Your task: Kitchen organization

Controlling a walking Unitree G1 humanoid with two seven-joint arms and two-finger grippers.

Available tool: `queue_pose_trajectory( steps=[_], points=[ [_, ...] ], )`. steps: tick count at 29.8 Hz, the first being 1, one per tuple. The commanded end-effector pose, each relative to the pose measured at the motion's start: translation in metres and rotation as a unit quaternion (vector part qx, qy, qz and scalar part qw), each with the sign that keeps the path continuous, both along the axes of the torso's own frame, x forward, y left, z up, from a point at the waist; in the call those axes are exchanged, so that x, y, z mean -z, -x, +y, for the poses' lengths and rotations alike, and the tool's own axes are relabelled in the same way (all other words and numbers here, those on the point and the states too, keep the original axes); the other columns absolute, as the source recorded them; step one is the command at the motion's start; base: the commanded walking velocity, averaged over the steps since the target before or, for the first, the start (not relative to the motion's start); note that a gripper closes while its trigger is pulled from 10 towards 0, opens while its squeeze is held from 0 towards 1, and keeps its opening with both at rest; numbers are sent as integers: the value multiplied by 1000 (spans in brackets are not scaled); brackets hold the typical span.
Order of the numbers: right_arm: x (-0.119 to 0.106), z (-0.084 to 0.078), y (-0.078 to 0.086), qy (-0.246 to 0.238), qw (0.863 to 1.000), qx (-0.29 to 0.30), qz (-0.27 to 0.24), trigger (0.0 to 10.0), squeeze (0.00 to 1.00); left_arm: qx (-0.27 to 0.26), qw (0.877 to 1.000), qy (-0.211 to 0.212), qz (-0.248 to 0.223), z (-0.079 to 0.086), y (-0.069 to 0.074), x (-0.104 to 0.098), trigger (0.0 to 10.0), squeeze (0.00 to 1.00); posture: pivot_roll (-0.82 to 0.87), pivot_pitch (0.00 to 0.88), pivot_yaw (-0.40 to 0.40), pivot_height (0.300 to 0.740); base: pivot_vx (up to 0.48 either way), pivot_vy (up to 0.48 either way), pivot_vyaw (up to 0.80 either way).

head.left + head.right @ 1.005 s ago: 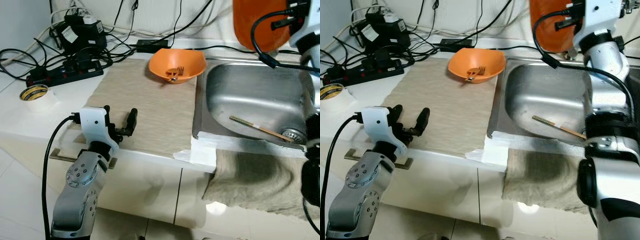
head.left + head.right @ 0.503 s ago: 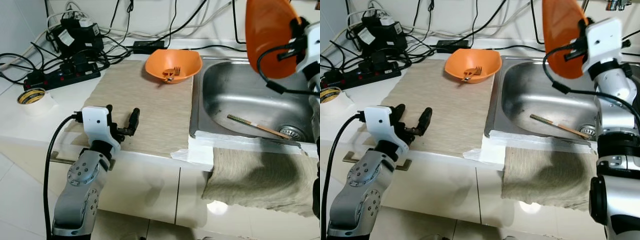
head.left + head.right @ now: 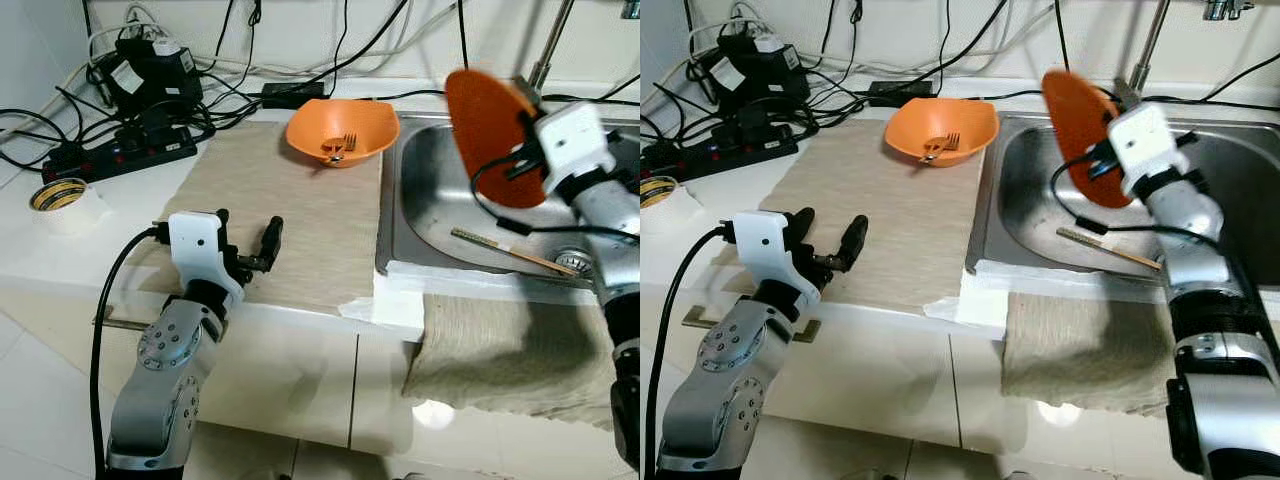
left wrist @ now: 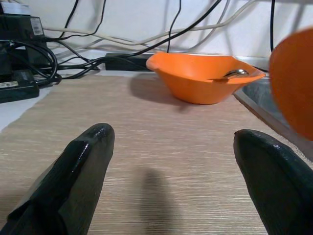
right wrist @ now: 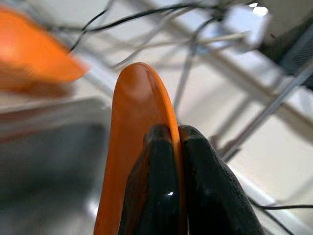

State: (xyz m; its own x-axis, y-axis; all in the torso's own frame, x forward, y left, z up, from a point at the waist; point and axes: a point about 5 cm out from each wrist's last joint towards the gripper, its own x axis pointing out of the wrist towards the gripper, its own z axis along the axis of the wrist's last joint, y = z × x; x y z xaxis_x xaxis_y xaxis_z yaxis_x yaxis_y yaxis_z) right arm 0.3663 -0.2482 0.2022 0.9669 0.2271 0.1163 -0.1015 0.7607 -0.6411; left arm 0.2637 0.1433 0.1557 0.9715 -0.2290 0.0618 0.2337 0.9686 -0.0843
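The white table (image 3: 40, 245) carries pretty much everything here, and I'll use the steel sink (image 3: 455, 215) set into it as the reference point. Left of the sink lies a big beige mat (image 3: 290, 210), running right up along the sink's edge. A grey-beige towel (image 3: 500, 345) hangs off the table front, just below the sink. At the mat's far corner, right beside the sink's back-left corner, sits an orange bowl (image 3: 340, 128) with a fork (image 3: 343, 145) in it.

The right tool (image 5: 172, 161) is up over the sink, its fingers pressed together on the rim of an orange plate (image 3: 487, 133), so the plate is held on edge above the basin, not touching it. The left tool (image 3: 250, 240) hovers low over the mat's near edge, well left of the sink, fingers spread apart with nothing between them.

Inside the sink, near the drain, lies a thin stick-like utensil (image 3: 505, 250). Far left of the sink there's a black power strip (image 3: 125, 150) in a mess of cables, and a roll of tape (image 3: 58, 194).
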Motion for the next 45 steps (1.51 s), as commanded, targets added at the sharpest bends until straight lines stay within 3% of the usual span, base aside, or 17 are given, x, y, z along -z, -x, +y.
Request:
queue_pose_trajectory(
  steps=[1, 12, 18, 26, 27, 28, 29, 36, 37, 38, 40, 41, 45],
  points=[
    [-3, 8, -1, 20, 1000, -19, -8, 0, 0, -4, 1000, -5, -1, 3, -2, 0, 10000, 0, -21, 0, 86, 736, 0, 0, 0],
    [35, 18, 0, 55, 996, -28, 59, 0, 0, -6, 1000, -6, -1, 3, -2, -1, 10000, 0, -15, 0, 84, 736, 0, 0, 0],
    [67, 23, 6, 83, 990, -27, 114, 0, 0, -7, 1000, -7, 0, 5, -2, -1, 10000, 0, -9, 0, 90, 736, 0, 0, 0],
    [87, 26, 11, 109, 983, -26, 148, 0, 0, -6, 1000, -7, 0, 6, -3, -2, 10000, 0, -7, 0, 92, 736, 0, 0, 0],
    [91, 26, 12, 112, 981, -25, 155, 0, 835, -7, 1000, -7, 0, 6, -3, -2, 10000, 0, -5, 0, 92, 736, 0, 0, 0],
    [93, 26, 12, 114, 980, -25, 159, 0, 835, -7, 1000, -7, 0, 6, -3, -2, 10000, 0, -5, 0, 92, 736, 0, 0, 0],
    [95, 26, 13, 119, 979, -26, 164, 0, 1000, -7, 1000, -8, 0, 6, -3, -2, 10000, 0, -5, 0, 92, 736, 0, 0, 0],
    [100, 29, 15, 122, 977, -31, 170, 0, 1000, -8, 1000, -8, 0, 6, -3, -2, 10000, 0, -3, 0, 90, 736, 0, 0, 0],
    [98, 30, 13, 119, 979, -29, 164, 2667, 1000, -7, 1000, -8, 0, 6, -3, -2, 10000, 0, -4, 0, 90, 736, 0, 0, 0],
    [98, 30, 13, 119, 979, -29, 164, 2667, 1000, -7, 1000, -8, 0, 6, -3, -2, 10000, 0, -4, 0, 90, 736, 0, 0, 0],
    [96, 29, 12, 118, 980, -26, 157, 4902, 1000, -7, 1000, -8, 0, 6, -3, -2, 10000, 0, -5, 0, 89, 736, 0, 0, 0],
    [93, 29, 11, 120, 982, -23, 147, 10000, 1000, -6, 1000, -8, 0, 5, -3, -2, 10000, 0, -6, 0, 89, 736, 0, 0, 0],
    [87, 28, 9, 119, 985, -16, 127, 10000, 1000, -5, 1000, -8, 0, 5, -3, -2, 10000, 0, -8, 0, 89, 736, 0, 0, 0]
  ],
)
